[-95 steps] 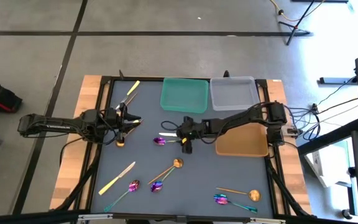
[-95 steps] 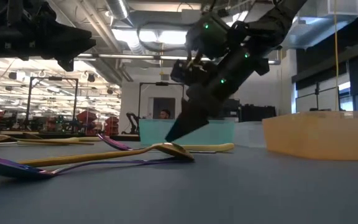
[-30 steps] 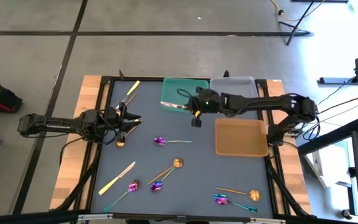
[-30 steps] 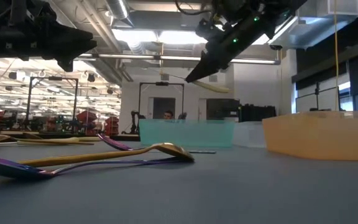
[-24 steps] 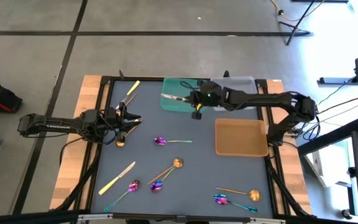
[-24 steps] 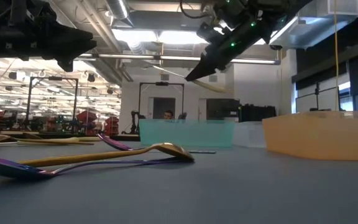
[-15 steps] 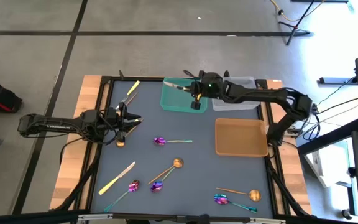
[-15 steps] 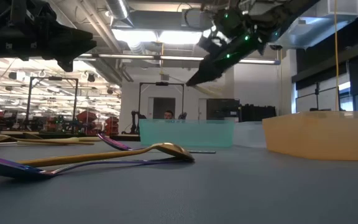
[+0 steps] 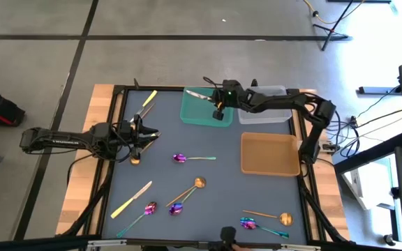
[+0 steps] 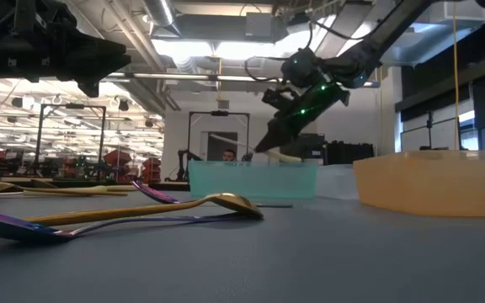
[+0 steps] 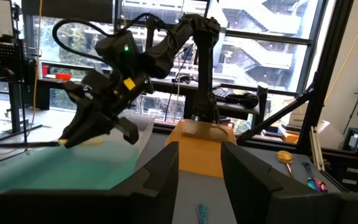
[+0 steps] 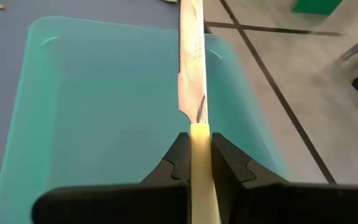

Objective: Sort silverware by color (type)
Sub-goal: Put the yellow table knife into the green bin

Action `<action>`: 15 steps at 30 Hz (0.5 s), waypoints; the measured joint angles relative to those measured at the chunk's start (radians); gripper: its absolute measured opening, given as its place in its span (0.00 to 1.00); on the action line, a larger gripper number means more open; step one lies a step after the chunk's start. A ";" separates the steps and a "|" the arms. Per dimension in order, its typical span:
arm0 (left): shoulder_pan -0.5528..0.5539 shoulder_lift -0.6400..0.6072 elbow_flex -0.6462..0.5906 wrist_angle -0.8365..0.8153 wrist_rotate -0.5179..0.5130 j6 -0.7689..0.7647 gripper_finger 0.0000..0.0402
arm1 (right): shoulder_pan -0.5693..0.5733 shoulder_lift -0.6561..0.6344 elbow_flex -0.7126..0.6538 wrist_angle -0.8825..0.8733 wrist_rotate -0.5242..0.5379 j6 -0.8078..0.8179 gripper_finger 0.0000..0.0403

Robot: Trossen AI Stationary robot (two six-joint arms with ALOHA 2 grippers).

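Your right end effector [image 12: 192, 163] hangs above the green tray [image 9: 195, 113], its fingers pinched on the pale yellow handle of a knife [image 12: 191, 68]. The blade points out over the tray's far rim, roughly level. The tray appears to hold nothing yet.

Your left end effector [image 9: 139, 132] waits over the tabletop [image 9: 222, 188] on the left side, fingers spread with nothing between them, close to a copper-gold spoon [image 9: 135, 159].

The rest of the silverware lies loose on the tabletop: a second yellow knife [image 9: 132, 199] at front left, another yellow piece [image 9: 149, 97] at the back left corner, purple-blue spoons [image 9: 179, 158] mid-table and at the front, copper-gold spoons [image 9: 199, 183] among them.

Handling judgement: these pieces look thin, stiff, light and polished, so expect them to slip or swivel in a narrow grip. Take hold on the handle near the middle, across its width, as here. A flat-lying piece leaves little edge to catch, so approach low and square.

The grey tray [image 9: 260, 104] and orange tray [image 9: 271, 154] also look unfilled.
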 joint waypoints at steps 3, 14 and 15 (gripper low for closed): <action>0.000 0.000 0.000 0.000 0.000 0.000 0.29 | 0.000 0.023 0.001 0.009 0.002 0.001 0.06; 0.000 0.000 0.000 0.000 0.000 0.000 0.29 | -0.001 0.025 0.001 0.006 0.037 0.025 0.15; 0.000 0.000 0.000 0.000 0.000 0.000 0.29 | -0.001 0.025 0.001 0.006 0.036 0.025 0.16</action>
